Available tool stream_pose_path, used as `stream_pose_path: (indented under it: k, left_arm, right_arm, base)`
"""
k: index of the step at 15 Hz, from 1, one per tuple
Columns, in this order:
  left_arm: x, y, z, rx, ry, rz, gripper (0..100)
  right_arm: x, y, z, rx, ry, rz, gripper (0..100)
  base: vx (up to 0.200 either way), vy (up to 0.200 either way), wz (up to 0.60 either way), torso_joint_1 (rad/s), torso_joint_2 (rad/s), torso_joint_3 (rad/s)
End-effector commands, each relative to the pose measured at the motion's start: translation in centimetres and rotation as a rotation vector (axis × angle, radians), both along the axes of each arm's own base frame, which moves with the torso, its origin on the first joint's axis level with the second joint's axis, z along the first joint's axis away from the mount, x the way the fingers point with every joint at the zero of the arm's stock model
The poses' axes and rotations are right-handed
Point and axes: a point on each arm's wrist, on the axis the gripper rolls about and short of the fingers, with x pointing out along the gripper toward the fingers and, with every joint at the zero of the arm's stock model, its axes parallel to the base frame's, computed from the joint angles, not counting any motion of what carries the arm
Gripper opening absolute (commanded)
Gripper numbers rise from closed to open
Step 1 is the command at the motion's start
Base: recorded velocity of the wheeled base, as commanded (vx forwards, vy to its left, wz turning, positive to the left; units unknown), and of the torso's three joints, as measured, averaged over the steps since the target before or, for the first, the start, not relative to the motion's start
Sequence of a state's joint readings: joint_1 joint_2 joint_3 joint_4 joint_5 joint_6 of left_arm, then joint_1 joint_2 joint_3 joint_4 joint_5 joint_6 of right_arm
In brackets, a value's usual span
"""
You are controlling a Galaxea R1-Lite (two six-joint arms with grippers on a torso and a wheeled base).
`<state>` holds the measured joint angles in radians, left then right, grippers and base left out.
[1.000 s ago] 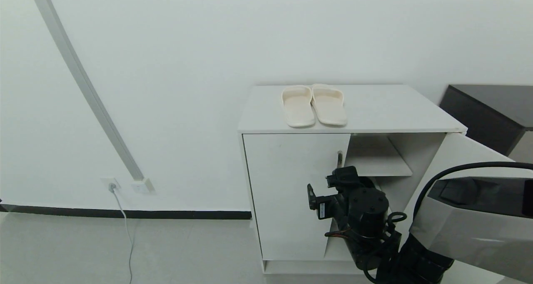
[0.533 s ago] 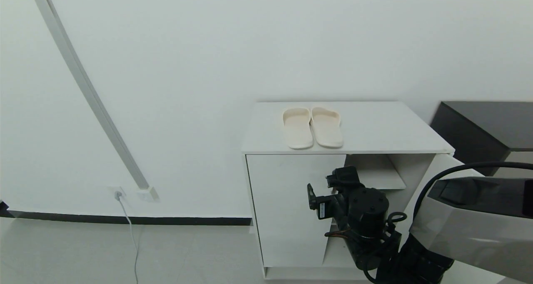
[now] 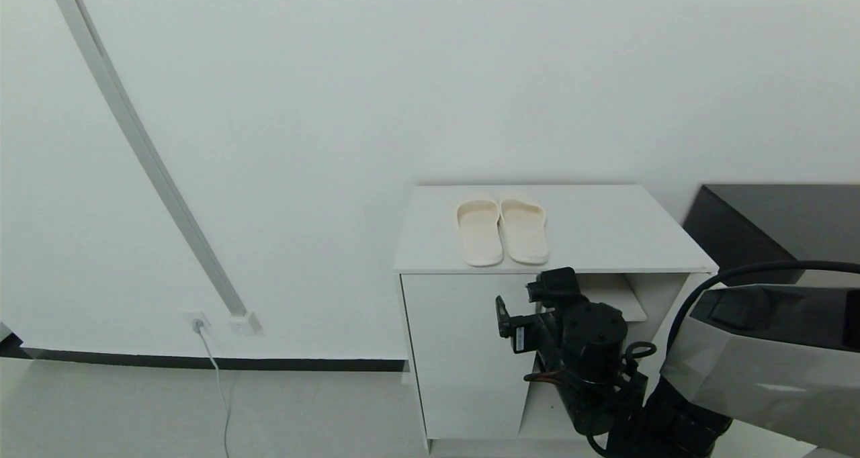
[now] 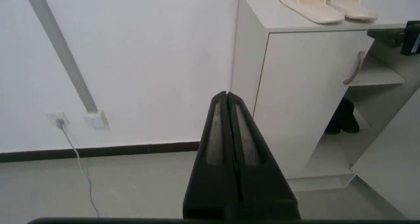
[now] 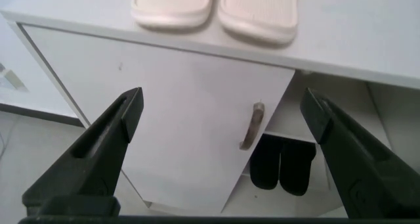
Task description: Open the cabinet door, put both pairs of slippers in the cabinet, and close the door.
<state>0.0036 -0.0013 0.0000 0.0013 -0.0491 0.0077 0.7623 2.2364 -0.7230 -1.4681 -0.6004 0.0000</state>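
A plain white wall (image 3: 336,109) backs the white cabinet (image 3: 605,243), whose right door (image 4: 394,165) stands open to give access to the shelves. A dark pair of slippers (image 5: 282,163) sits on the lower shelf and the cream pair (image 3: 502,232) lies on top. The right gripper (image 5: 222,99) faces the cabinet front with fingers spread wide, probably readied for the dark pair. The left gripper (image 4: 227,99) is well off to the side, fingers pressed together on nothing, seemingly parked clear.

Bright, even light; faint shadow inside cabinet (image 3: 605,233); edge lines bow.
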Motion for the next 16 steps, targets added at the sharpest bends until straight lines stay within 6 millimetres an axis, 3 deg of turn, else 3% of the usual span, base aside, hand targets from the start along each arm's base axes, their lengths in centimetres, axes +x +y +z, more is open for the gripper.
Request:
stream_pose_path:
  k: [1, 6, 9, 14, 16]
  left_arm:
    - [0.0, 0.0, 0.0, 0.0, 0.002, 0.001, 0]
    - [0.0, 0.0, 0.0, 0.0, 0.002, 0.001, 0]
    - [0.0, 0.0, 0.0, 0.002, 0.001, 0.001, 0]
    - [0.0, 0.0, 0.0, 0.008, 0.001, 0.0, 0]
    - [0.0, 0.0, 0.0, 0.005, 0.001, 0.0, 0]
  right_arm:
    - [0.1, -0.1, 0.0, 0.004, -0.004, -0.001, 100]
    - [0.2, 0.0, 0.2, -0.018, -0.034, 0.012, 100]
    - [1.3, 0.3, 2.1, 0.003, 0.007, -0.004, 100]
    - [2.6, 1.4, 7.8, 0.077, 0.188, -0.038, 100]
    - [2.8, 1.4, 8.1, 0.087, 0.183, -0.042, 100]
  base:
    - [0.0, 0.0, 0.0, 0.178, -0.37, -0.207]
    - [0.0, 0.0, 0.0, 0.164, -0.35, -0.189]
    - [0.0, 0.0, 0.0, 0.152, -0.33, -0.172]
    - [0.0, 0.0, 0.0, 0.007, -0.01, -0.008]
    - [0.0, 0.0, 0.0, 0.0, 0.0, 0.0]
